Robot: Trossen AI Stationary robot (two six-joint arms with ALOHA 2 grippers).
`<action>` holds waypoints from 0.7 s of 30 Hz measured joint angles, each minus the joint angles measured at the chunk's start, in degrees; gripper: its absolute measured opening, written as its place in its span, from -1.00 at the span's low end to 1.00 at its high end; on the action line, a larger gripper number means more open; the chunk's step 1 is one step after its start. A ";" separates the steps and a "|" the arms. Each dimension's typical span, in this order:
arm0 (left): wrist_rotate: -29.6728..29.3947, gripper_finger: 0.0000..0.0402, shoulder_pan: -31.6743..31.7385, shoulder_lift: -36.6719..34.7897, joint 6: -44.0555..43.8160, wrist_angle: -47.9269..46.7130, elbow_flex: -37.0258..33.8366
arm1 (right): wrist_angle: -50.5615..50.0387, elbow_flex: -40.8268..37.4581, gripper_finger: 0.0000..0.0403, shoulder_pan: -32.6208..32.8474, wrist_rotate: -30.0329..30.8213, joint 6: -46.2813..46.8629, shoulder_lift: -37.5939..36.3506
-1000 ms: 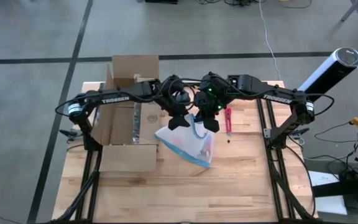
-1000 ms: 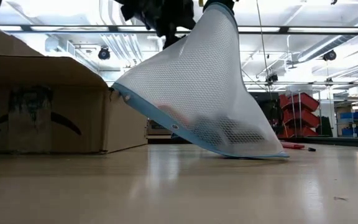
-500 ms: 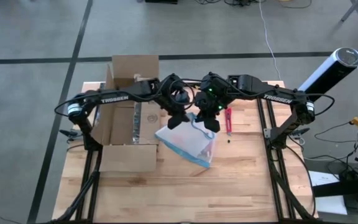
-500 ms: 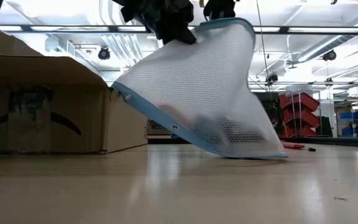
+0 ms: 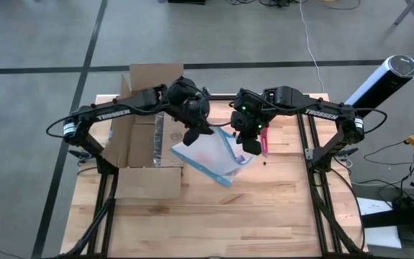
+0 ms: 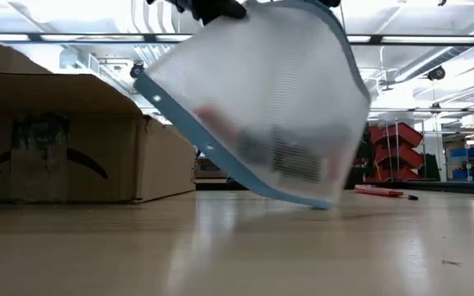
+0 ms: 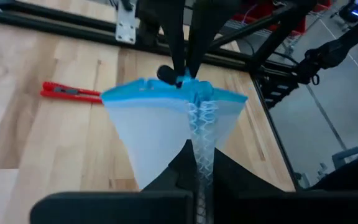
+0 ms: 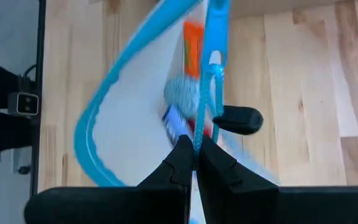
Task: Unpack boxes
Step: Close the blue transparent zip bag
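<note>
Wooden table, cardboard box, grey floor

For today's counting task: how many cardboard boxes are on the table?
1. The open cardboard box sits on the table's left side, beside the left gripper. Nothing shows a second one, though the pouch blocks part of the low view.

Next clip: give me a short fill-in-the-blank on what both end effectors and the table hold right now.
1. Both end effectors, left and right, are shut on the blue-edged mesh ____.
2. The open cardboard box sits on the robot's ____ side of the pouch.
3. The small tool lying on the table is ____ in colour.

Missing words: pouch; left; red
</note>
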 joint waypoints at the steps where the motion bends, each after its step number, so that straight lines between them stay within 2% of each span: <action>1: -0.68 -1.00 0.03 -0.48 0.00 -0.01 0.00 | -0.27 0.00 -1.00 0.00 0.00 -0.08 0.00; 11: -2.93 -1.00 2.38 -4.55 0.02 -0.82 0.00 | -4.29 -0.01 -1.00 0.00 0.40 -0.15 0.00; 21: -5.92 -1.00 7.64 -10.30 1.56 -4.59 0.00 | -8.82 -0.01 -1.00 0.00 1.53 -0.13 0.00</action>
